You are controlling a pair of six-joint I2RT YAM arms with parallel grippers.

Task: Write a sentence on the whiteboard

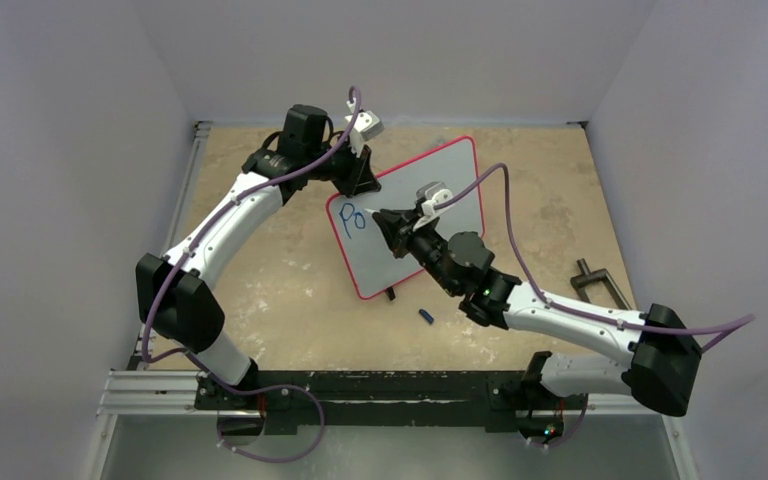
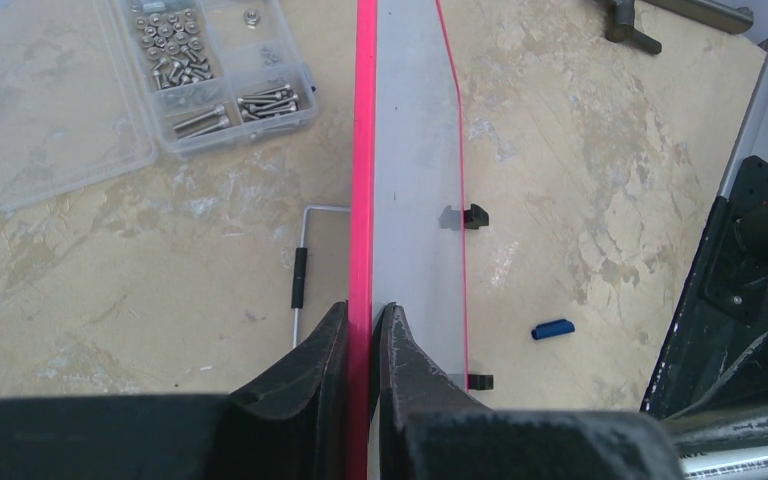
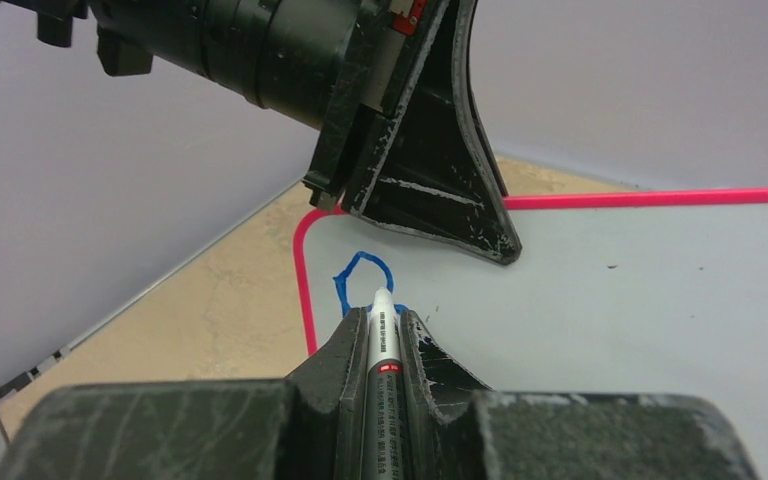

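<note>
While pinching whiteboard [image 1: 370, 262] red frame w/ left gripper [image 2: 365, 318], clenching marker [image 3: 381, 385] in right gripper [image 3: 382, 315]; tip at blue "Po" scrawl [image 1: 352, 218] mid-frame, poss. touching.

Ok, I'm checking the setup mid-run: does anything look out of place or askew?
A small blue cap lies loose on the table beside the whiteboard, which sits skewed to the table's edges, its red frame pinched by the left gripper.
</note>
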